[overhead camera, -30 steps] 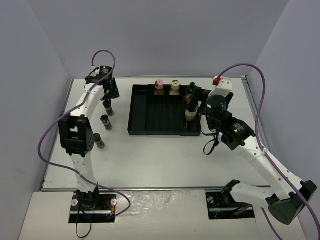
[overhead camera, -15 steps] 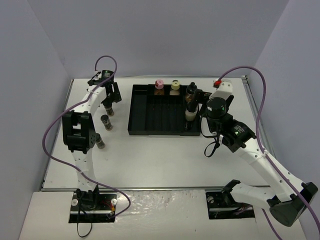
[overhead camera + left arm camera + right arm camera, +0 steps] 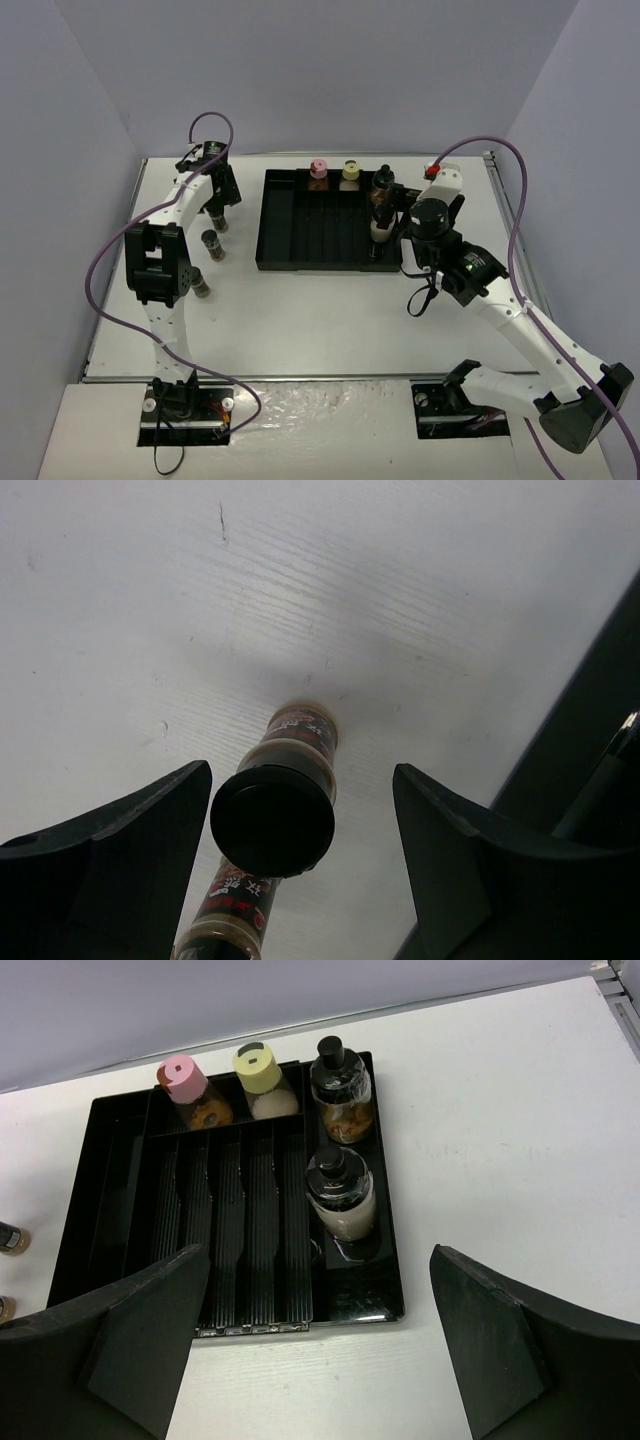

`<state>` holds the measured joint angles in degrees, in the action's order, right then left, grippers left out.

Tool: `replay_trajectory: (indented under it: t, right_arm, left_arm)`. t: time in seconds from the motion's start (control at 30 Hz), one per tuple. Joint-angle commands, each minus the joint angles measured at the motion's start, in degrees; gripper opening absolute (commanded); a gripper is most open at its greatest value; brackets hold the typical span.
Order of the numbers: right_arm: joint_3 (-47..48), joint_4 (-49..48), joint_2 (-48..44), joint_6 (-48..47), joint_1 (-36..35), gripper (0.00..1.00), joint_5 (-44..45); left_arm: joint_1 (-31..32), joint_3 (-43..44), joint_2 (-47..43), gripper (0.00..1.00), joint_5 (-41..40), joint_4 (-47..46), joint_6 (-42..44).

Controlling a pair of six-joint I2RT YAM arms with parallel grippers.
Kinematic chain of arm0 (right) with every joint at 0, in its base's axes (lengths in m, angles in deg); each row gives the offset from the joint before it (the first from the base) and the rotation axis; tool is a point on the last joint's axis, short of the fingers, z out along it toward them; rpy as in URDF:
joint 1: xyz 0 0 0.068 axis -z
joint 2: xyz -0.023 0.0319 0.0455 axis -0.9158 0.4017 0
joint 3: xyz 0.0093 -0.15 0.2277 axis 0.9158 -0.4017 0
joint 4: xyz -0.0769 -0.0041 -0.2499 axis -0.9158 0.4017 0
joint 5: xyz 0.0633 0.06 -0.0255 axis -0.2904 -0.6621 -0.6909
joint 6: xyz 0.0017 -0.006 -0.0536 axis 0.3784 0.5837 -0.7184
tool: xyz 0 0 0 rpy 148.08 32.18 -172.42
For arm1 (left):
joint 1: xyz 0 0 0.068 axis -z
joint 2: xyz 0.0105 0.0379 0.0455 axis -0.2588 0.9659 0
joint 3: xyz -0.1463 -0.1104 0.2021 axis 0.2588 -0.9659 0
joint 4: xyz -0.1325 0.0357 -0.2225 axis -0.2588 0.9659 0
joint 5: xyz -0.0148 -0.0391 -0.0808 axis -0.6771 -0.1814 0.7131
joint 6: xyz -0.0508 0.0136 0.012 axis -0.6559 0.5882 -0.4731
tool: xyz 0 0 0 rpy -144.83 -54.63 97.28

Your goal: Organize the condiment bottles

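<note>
White tabletop fills the left wrist view, and over it the left gripper (image 3: pixel 300 772) hangs with its jaws wide apart, gripping nothing, straddling a black-capped bottle (image 3: pixel 272 820) that stands upright on the table, left of the black tray (image 3: pixel 310 235). A second loose bottle (image 3: pixel 232 912) stands close beside it, so a clean grip probably means closing on the round body just under the cap. The bottle looks small, light, rigid and smooth, likely to tip if pinched off-centre. The right gripper (image 3: pixel 318 1250) is likewise spread and empty above the tray, where the pink-capped bottle (image 3: pixel 183 1077), the yellow-capped bottle (image 3: pixel 258 1068) and two dark-capped bottles (image 3: pixel 340 1195) already stand.
</note>
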<state>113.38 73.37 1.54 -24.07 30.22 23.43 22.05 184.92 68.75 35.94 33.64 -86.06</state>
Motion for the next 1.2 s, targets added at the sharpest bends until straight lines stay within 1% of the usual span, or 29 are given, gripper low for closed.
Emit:
replay_trajectory:
  t: [0.0, 0.23, 0.5, 0.7, 0.93, 1.17]
  right_arm:
    - [-0.12, -3.01, -1.12, 0.72, -0.52, 0.89, 2.22]
    - [-0.73, -3.18, -1.12, 0.98, -0.55, 0.89, 2.39]
    - [-1.98, -3.36, -1.38, 1.41, -0.54, 0.89, 2.30]
    - [-2.83, -3.59, -1.23, 1.69, -0.52, 0.89, 2.31]
    - [-3.26, -3.71, -1.55, 1.78, -0.49, 0.89, 2.34]
    - [-3.51, -3.80, -1.20, 1.95, -0.47, 0.89, 2.31]
  left_arm:
    - [-0.54, 0.22, -1.83, 0.67, 0.01, -1.88, -0.96]
    - [-0.54, -0.95, -3.04, 0.66, -0.22, -1.88, -1.31]
    - [-0.54, -1.49, -3.64, 0.59, -0.48, -1.94, -0.88]
    - [-0.46, -1.50, -4.32, 0.58, -1.10, -1.88, -0.61]
    - [-0.54, -0.71, -4.47, 0.53, -1.13, -1.17, -0.50]
    - [-0.54, -0.44, -5.15, 0.52, -1.30, -0.90, -0.42]
